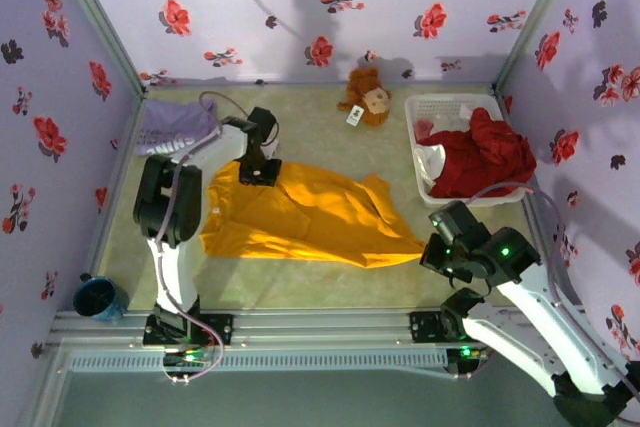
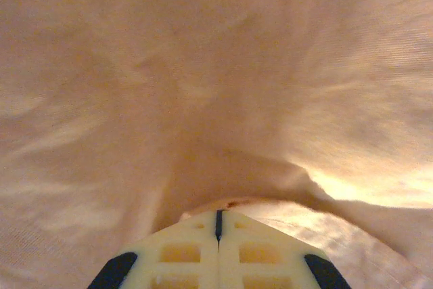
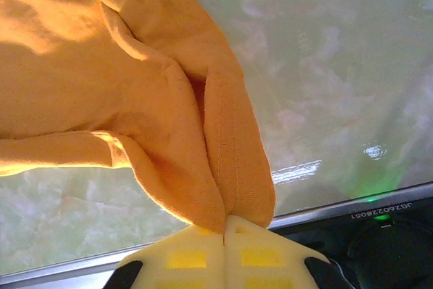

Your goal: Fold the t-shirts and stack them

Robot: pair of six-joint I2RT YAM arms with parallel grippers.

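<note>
The orange-yellow t-shirt [image 1: 320,219] lies spread across the middle of the table, rumpled. My left gripper [image 1: 258,175] is down on its far left part. In the left wrist view its jaws [image 2: 218,213] are closed together, and the cloth [image 2: 203,86] bunches up and creases toward the tips. My right gripper [image 1: 430,247] is at the shirt's near right corner. It is shut [image 3: 224,220] on a stitched hem fold of the orange cloth [image 3: 101,65], lifted off the table. The pale lavender t-shirt [image 1: 175,127] lies folded at the back left corner.
A brown plush toy [image 1: 368,97] sits at the back wall. A white slatted basket [image 1: 450,103] at the back right holds a red garment [image 1: 485,159]. A blue cup [image 1: 98,297] stands on the table at the front left corner. Bare tabletop [image 1: 300,282] lies in front of the shirt.
</note>
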